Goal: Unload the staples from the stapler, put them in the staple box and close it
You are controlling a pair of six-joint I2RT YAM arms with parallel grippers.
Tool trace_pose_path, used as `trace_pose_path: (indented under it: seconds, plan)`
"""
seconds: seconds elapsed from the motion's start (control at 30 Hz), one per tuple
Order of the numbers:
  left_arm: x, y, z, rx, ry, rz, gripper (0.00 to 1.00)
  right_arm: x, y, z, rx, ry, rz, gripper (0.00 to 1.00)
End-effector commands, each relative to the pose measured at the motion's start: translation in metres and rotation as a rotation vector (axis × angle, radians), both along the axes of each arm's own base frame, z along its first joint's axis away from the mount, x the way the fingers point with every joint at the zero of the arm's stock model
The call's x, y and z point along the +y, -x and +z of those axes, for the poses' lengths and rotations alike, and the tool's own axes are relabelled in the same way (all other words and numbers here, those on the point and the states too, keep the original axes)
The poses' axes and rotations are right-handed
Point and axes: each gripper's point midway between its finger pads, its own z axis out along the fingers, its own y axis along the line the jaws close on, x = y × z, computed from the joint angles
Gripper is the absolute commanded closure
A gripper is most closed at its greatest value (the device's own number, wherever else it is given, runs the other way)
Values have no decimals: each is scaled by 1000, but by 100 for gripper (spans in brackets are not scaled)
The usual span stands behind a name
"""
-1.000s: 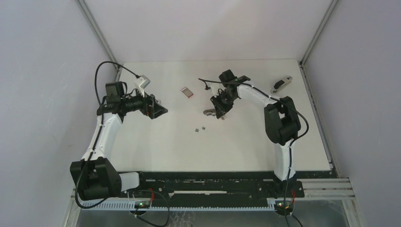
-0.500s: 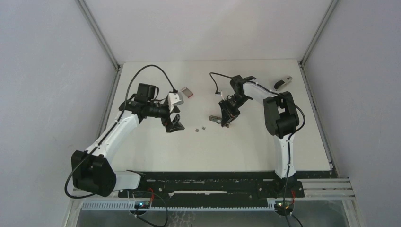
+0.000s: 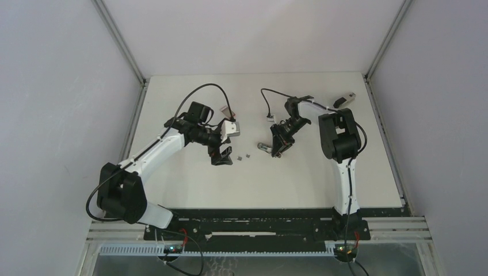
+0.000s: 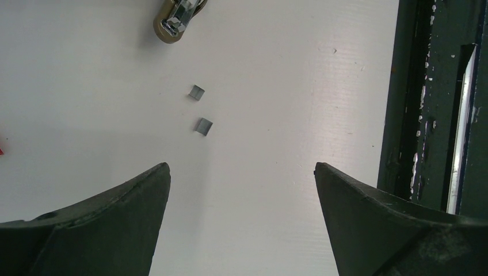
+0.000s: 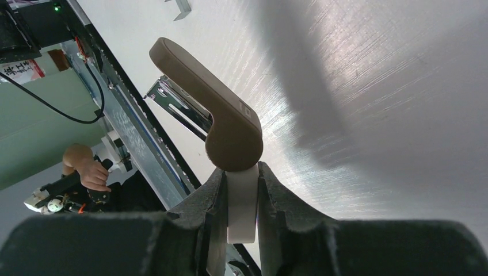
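Two tiny grey staples (image 4: 203,126) lie on the white table, one a little beyond the other (image 4: 197,92); they also show in the top view (image 3: 242,156). My left gripper (image 4: 241,167) is open and empty, hovering just short of them (image 3: 222,157). The stapler (image 5: 214,100) has a brown top, a white base and a metal magazine (image 5: 183,107) showing under the top. My right gripper (image 5: 240,172) is shut on its white rear end. In the top view the stapler (image 3: 266,146) juts left from the right gripper (image 3: 280,142). Its front tip shows in the left wrist view (image 4: 174,22).
A second stapler-like black and white object (image 3: 343,101) lies at the table's far right corner. A small box (image 3: 225,109) lies behind the left arm, partly covered by its cable. The dark base rail (image 4: 437,103) runs along the table's near edge.
My left arm has swung right and nearer, bringing its open gripper next to the two staples. My right gripper has shifted slightly right and nearer, still holding the stapler.
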Motion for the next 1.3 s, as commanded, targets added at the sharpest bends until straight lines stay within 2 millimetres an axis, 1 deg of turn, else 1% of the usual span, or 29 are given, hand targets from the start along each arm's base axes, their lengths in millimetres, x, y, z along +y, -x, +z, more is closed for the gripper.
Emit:
trace_pose_path:
  seconds: [0.0,0.2,0.27,0.6,0.73,0.83,1.03,1.27]
  plan:
    - [-6,-7,22,-66,35,-22,0,2,-1,6,25,-35,-22,80]
    - [-7,-4,22,-56,43,-24,0,1,0,2,29,-25,-25,73]
    - [-6,-4,22,-56,45,-24,0,1,0,1,32,-24,-25,72]
    - [-7,-2,26,-60,58,-22,0,1,0,-1,42,-26,-31,72]
    - [-8,-2,26,-57,62,-22,0,1,-2,0,44,-27,-38,76]
    - [-8,-2,26,-55,64,-22,0,2,-2,2,48,-37,-43,76]
    - [-9,-1,25,-49,65,-23,0,5,-2,7,53,-54,-53,75]
    - [-10,-2,24,-42,68,-25,0,6,-1,4,79,-62,-67,72]
